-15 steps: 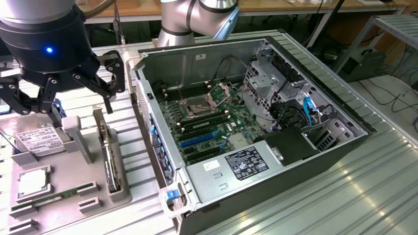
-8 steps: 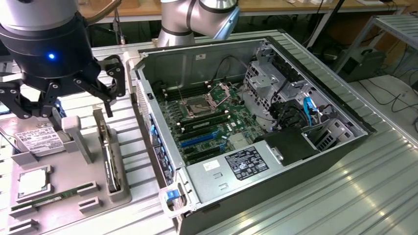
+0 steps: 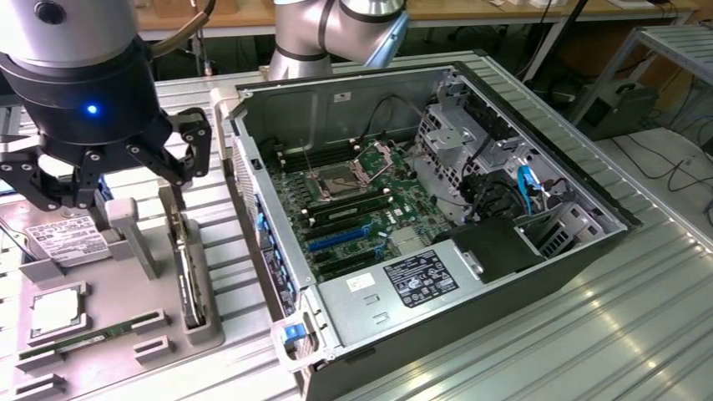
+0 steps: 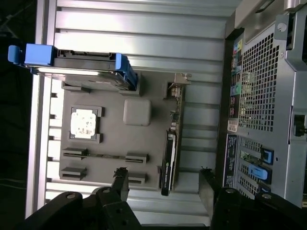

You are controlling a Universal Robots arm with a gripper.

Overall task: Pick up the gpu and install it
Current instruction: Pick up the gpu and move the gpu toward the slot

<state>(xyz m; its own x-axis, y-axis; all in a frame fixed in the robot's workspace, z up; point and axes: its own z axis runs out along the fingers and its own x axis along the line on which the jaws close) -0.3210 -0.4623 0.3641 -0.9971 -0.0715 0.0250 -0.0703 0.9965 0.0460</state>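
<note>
Two black fingers (image 3: 184,163) of my tool (image 3: 106,180) stand spread wide, gripping nothing, above the gpu (image 3: 189,271), a thin dark card on edge in a matte grey tray (image 4: 112,143); open case (image 3: 334,104) close beside, ribbed metal surface (image 3: 624,334) between them.

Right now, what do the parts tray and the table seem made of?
The parts tray looks like matte grey plastic, dull without glare. The table looks like ribbed bare metal, probably aluminium: bright streaked reflections along its grooves.
</note>
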